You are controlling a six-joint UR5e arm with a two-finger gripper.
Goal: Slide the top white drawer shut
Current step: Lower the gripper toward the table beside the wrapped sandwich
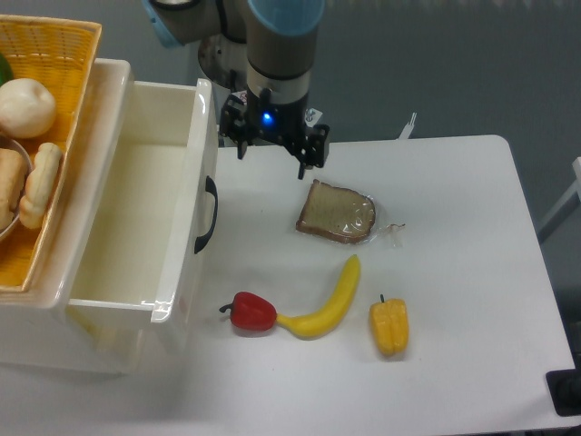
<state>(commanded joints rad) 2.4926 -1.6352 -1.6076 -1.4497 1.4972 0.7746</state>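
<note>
The gripper hangs over the table with its jaws spread wide and nothing between them. The drawer stands pulled out just left of the jaws, its front panel and black handle below and left of them, apart from the fingers. A bread slice lies near, below and right of the jaws. Farther below sit a red pepper, banana and yellow pepper. A basket sits far left.
</note>
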